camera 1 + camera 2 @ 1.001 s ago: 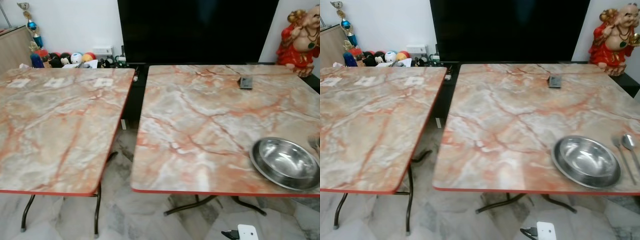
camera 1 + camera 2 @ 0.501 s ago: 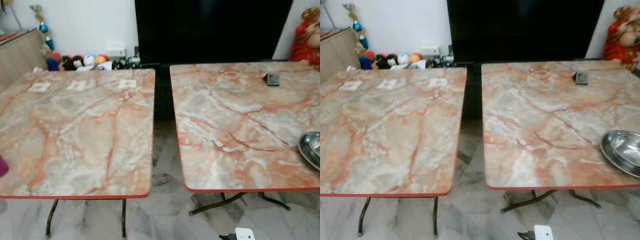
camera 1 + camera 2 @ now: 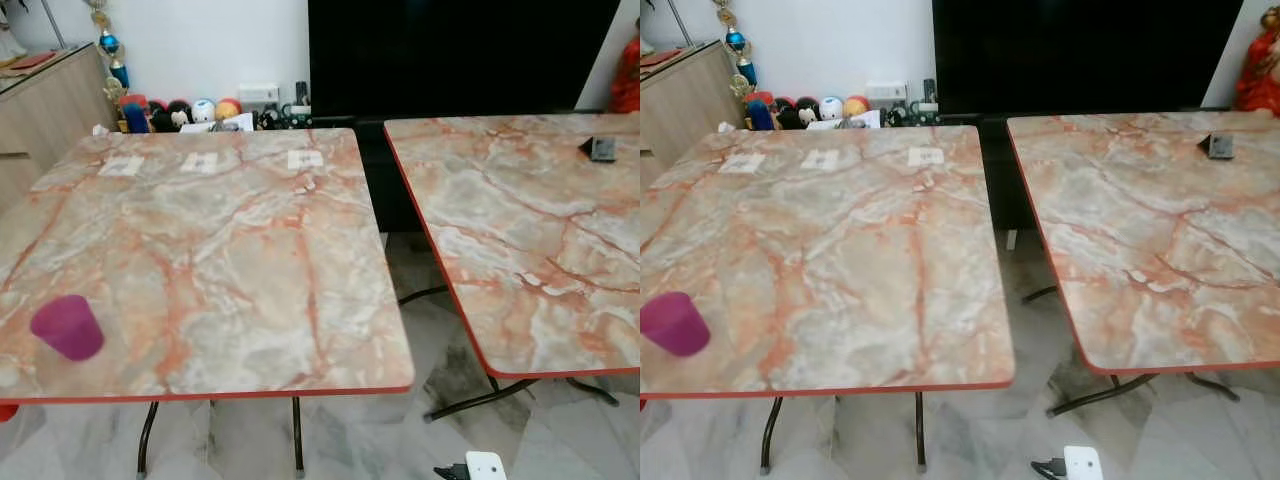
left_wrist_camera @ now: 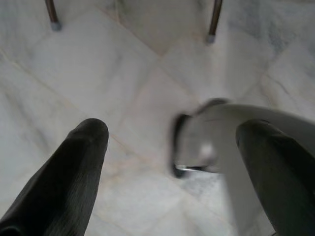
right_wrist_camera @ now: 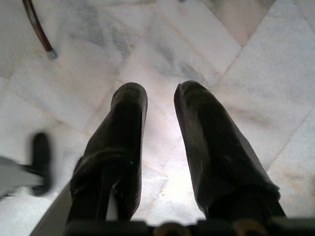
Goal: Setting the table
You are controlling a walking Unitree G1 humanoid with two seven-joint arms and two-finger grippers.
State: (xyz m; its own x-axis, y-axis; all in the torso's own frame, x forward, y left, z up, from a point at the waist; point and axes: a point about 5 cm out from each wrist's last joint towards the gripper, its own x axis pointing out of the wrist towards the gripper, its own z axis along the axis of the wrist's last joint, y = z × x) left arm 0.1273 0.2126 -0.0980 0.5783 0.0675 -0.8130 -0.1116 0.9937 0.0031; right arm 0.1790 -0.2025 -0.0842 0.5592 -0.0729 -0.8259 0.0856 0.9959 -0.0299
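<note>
While both arms hang over the floor, left gripper (image 4: 172, 162) spread wide and right gripper (image 5: 160, 113) slightly parted, holding nothing, a purple cup (image 3: 67, 327) stands on the left tabletop (image 3: 230, 250) near the middle of its front edge.

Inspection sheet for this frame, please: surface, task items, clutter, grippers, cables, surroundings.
Surface: two marble-patterned folding tables with red edges, left table and right table, a gap between them.
Job's things: purple plastic cup near the middle of the left table's front edge.
Clutter: three white paper slips along the left table's far edge; small dark object on the right table.
Grippers: left gripper open, right gripper slightly parted, both empty and pointed at the floor.
Cables: black plug and cable at a small white device, low in the head views.
Surroundings: black screen, toys, wooden cabinet, red figurine.
</note>
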